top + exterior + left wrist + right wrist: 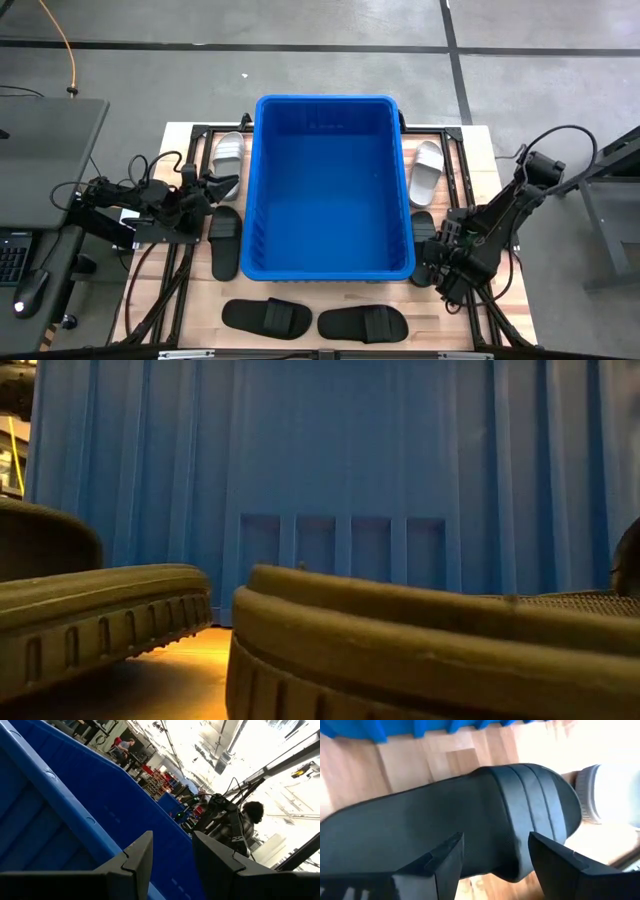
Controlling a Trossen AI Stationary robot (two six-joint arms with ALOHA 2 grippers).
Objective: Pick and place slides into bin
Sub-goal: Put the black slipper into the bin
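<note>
- Two black slides are seen closest in the low view – one sole [90, 615] to the left, another [430, 650] to the right – with the blue bin [330, 470] rising behind them.
- Mid-table, the bin [262, 180] is seen with nothing in it.
- Six slides lie around it: white ones [228, 152] [428, 172] at its far corners, black ones at its left [224, 242], right [424, 232] and near side [266, 318] [362, 323].
- The left gripper [212, 187] is held beside the bin's left wall, fingers [135, 862] parted, nothing between them.
- The right gripper [492, 857] is poised over the black slide [470, 820] right of the bin, fingers [445, 857] parted above it, not clamped.
</note>
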